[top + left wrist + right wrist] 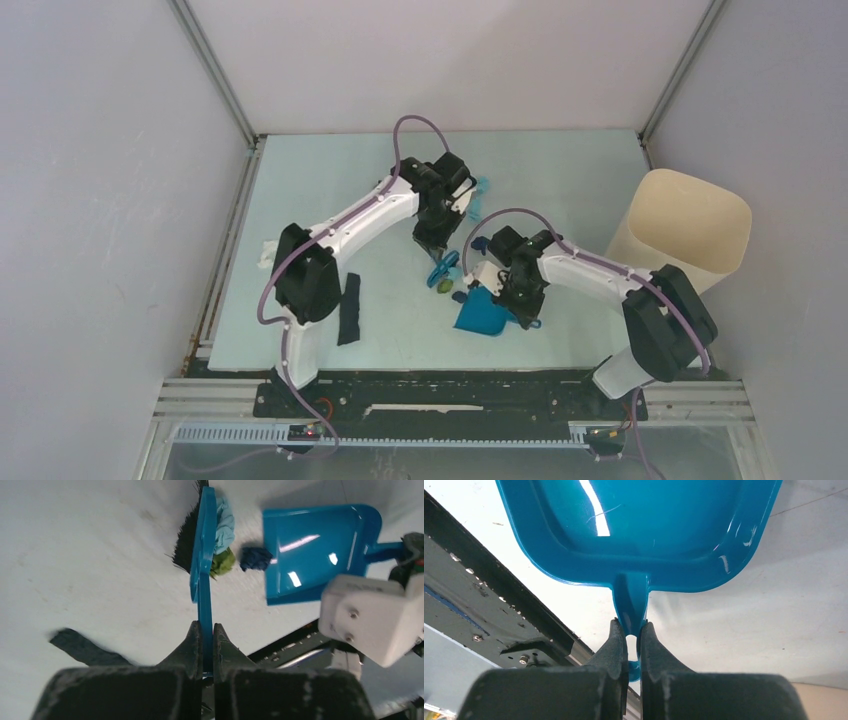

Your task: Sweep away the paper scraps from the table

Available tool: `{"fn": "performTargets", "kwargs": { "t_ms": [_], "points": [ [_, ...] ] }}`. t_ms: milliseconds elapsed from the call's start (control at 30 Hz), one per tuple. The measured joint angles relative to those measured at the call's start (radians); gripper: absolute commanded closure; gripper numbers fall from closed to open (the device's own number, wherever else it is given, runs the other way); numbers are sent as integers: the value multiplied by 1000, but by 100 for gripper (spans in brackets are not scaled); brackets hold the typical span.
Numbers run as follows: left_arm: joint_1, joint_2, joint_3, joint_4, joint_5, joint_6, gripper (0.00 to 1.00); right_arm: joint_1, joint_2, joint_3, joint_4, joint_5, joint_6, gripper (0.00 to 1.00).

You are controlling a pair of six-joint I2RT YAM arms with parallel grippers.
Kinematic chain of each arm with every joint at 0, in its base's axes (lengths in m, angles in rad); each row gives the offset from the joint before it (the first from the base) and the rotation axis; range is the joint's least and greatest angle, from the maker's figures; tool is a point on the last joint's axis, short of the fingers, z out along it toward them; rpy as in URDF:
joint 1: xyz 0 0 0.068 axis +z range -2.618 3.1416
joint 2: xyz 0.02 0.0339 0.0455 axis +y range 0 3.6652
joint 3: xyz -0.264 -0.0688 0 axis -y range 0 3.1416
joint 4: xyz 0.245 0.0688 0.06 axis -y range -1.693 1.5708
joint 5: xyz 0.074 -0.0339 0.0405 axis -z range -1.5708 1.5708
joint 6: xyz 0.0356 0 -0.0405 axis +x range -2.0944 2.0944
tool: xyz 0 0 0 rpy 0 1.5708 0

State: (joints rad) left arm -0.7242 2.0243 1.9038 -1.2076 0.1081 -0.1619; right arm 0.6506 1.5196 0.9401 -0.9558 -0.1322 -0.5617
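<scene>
My left gripper (206, 630) is shut on the handle of the blue hand brush (202, 545), whose bristles rest on the table (100, 555). Beside the brush head lie paper scraps: a light blue one (225, 522), a green one (223, 562) and a dark blue one (255, 558) at the mouth of the blue dustpan (315, 550). My right gripper (632, 630) is shut on the dustpan's handle (631, 605), and the pan (639, 525) looks empty. From above, brush (443, 270), green scrap (442, 284) and dustpan (482, 312) sit mid-table.
A black paper strip (349, 308) lies by the left arm's base, a white scrap (267, 255) near the left edge, and a light blue scrap (480, 186) behind the left wrist. The tall beige bin (690, 225) stands at the right. The black strip also shows in the left wrist view (82, 647).
</scene>
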Motion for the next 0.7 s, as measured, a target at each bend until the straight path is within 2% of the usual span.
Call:
{"fn": "performTargets", "kwargs": {
  "t_ms": [300, 500, 700],
  "points": [
    [-29, -153, -203, 129, 142, -180, 100, -12, 23, 32, 5, -25, 18, 100],
    [-48, -185, -221, 224, 223, -279, 100, -36, 21, 34, 4, -54, 19, 100],
    [-48, -187, -186, 211, 193, -290, 100, -80, -18, 34, -15, -84, 17, 100]
  ]
}}
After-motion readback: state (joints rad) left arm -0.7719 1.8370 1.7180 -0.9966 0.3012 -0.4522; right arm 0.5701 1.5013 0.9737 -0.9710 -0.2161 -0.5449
